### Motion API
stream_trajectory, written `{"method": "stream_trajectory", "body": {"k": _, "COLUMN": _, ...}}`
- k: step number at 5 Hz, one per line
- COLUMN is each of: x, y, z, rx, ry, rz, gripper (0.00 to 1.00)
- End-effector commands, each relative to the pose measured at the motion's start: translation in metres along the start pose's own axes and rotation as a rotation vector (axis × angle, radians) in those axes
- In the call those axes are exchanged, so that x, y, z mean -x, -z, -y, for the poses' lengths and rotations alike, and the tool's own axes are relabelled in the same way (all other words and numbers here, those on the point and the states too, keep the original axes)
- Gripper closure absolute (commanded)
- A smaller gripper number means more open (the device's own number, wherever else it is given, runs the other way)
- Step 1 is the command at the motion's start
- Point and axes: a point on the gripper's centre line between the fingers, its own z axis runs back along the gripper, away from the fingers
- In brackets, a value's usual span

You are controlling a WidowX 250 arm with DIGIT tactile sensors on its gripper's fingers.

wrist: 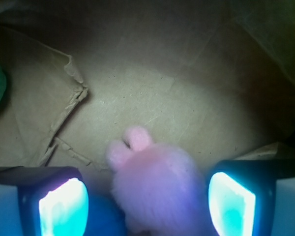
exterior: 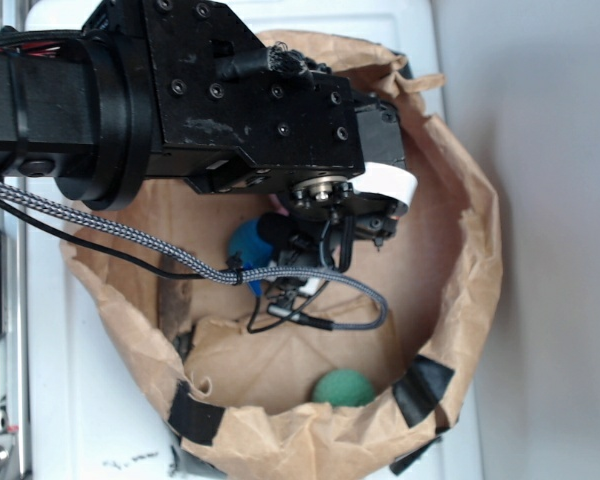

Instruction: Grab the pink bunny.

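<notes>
A brown paper bag (exterior: 460,300), rolled down at the rim and patched with black tape (exterior: 423,388), is seen from above in the exterior view. The black arm (exterior: 180,90) is reached over the bag's upper-left rim and down into its interior, with a braided cable (exterior: 110,230) trailed along beneath it.

In the wrist view, the gripper (wrist: 147,201) is held spread, its two fingers (wrist: 64,204) standing apart at the lower left and lower right of the picture. The pink bunny (wrist: 155,184) is found between them on the bag's creased paper floor, its two ears (wrist: 130,145) pointed away from the camera. It lies nearer the right-hand finger; whether either finger touches it cannot be told. In the exterior view the bunny is hidden under the wrist.

A teal-blue ball (exterior: 248,245) is seen just beside the gripper toward the bag's left wall, partly covered by the arm. A green ball (exterior: 344,388) rests against the bag's lower rim, well apart from the gripper.
</notes>
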Motion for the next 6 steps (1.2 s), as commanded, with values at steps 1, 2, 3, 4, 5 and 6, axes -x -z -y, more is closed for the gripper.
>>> {"method": "stream_trajectory", "body": {"k": 1, "x": -0.020, "y": 0.001, "z": -0.023, "rx": -0.034, "ry": 0.004, "rz": 0.052, "gripper": 0.00}}
{"method": "stream_trajectory", "body": {"k": 2, "x": -0.023, "y": 0.013, "z": -0.035, "rx": -0.033, "ry": -0.028, "rz": 0.033, "gripper": 0.00}}
{"method": "stream_trajectory", "body": {"k": 3, "x": -0.016, "y": 0.032, "z": -0.041, "rx": -0.021, "ry": -0.216, "rz": -0.036, "gripper": 0.00}}
{"method": "stream_trajectory", "body": {"k": 4, "x": -0.008, "y": 0.041, "z": -0.035, "rx": -0.050, "ry": -0.201, "rz": -0.032, "gripper": 0.00}}
{"method": "stream_trajectory", "body": {"k": 5, "x": -0.008, "y": 0.034, "z": -0.036, "rx": -0.046, "ry": -0.208, "rz": -0.018, "gripper": 0.00}}
{"method": "stream_trajectory", "body": {"k": 6, "x": -0.016, "y": 0.026, "z": -0.044, "rx": -0.027, "ry": -0.222, "rz": -0.016, "gripper": 0.00}}
